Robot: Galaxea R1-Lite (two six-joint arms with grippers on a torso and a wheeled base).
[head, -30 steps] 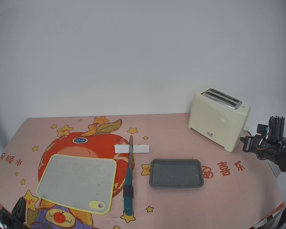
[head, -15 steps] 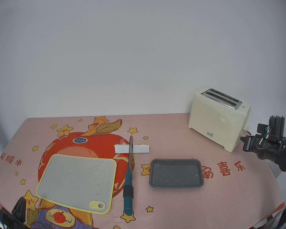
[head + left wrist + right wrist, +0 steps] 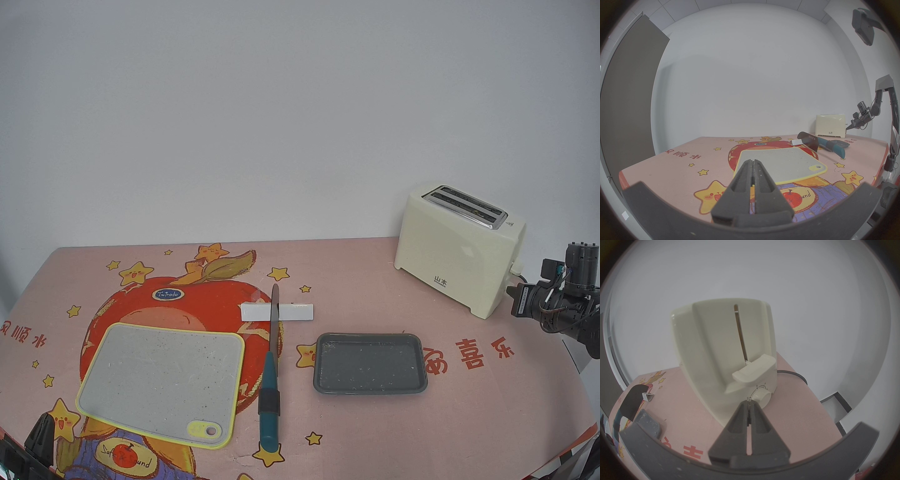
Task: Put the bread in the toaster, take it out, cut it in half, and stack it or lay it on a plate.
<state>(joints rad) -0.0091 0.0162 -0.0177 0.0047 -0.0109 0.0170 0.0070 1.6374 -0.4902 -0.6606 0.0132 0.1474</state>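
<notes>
Your left gripper (image 3: 752,163) hangs low by the table's near left corner, its fingers pressed together on nothing. Ahead of it lies the speckled cutting board (image 3: 159,381), bare of bread. Just beside the board, the teal-handled knife (image 3: 270,387) leans its blade on a small white block (image 3: 294,311). Next comes the grey tray (image 3: 369,365), with only crumbs on it.

No slice lies on the table. The toaster (image 3: 453,256) has its lever (image 3: 753,372) sitting low and its slots look dark, so the bread is probably inside; you cannot tell for sure. Your right gripper (image 3: 749,405) sits at the lever end, near the dial (image 3: 762,396), with the fingers closed to a thin slit.

Expect toast to be light, stiff, brittle and warm. Pinch it gently across the flat faces at the top edge.
</notes>
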